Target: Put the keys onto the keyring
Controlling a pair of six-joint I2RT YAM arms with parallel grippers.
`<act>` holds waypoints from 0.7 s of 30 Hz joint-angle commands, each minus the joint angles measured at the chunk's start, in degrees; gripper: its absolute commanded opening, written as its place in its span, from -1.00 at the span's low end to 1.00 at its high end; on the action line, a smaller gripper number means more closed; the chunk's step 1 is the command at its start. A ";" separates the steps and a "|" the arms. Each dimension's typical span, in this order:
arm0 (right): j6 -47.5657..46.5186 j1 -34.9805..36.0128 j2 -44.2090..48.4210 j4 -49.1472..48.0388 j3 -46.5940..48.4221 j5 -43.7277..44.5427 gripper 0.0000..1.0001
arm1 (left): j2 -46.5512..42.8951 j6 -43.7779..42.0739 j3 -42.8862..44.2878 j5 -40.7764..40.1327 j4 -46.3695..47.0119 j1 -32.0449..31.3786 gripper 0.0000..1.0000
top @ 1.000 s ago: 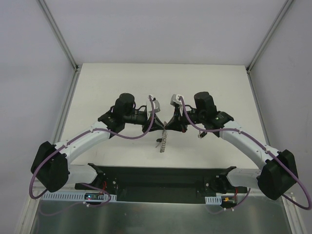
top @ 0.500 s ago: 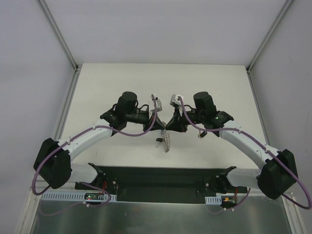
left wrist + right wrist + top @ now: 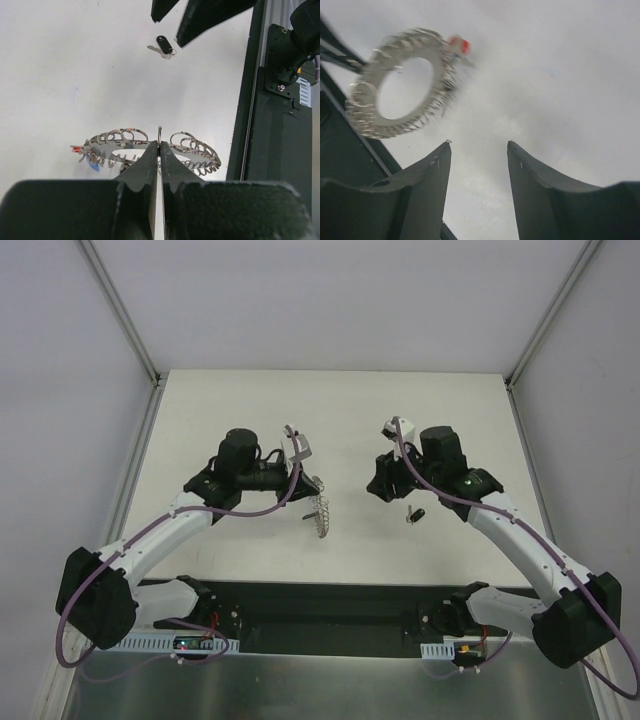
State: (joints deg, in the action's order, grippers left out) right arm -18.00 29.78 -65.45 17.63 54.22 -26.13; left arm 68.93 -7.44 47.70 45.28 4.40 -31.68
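Left wrist, keyring (image 3: 120, 138) clamped in left pincer (image 3: 158, 146)

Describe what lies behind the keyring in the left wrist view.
A black key lies on the table beyond the keyring; the left tool hides the ring's middle.

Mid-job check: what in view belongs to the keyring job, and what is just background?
Job:
- keyring, pinched in the shut left tool
- one black key, loose on the table near the open, empty right tool; a second key already on the keyring

Not job:
- black base plate at the near edge
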 commanded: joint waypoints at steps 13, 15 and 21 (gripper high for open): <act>34.43 -1.40 4.54 2.95 -19.31 42.01 -0.19 | -17.77 -0.29 -5.87 -8.63 -4.14 2.41 -1.00; 36.10 -0.08 4.54 2.50 -20.02 44.92 -0.20 | -18.04 -0.29 -6.04 -8.89 -4.14 2.41 -1.00; 36.28 0.36 0.77 -1.19 -21.43 47.66 -0.30 | -19.00 -0.47 -6.48 -9.42 -4.14 2.33 -1.00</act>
State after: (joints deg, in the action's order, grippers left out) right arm 15.53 29.74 -62.83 20.88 32.88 16.53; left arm 51.90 -7.05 41.10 36.75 -2.24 -29.87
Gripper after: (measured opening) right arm 0.370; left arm 0.009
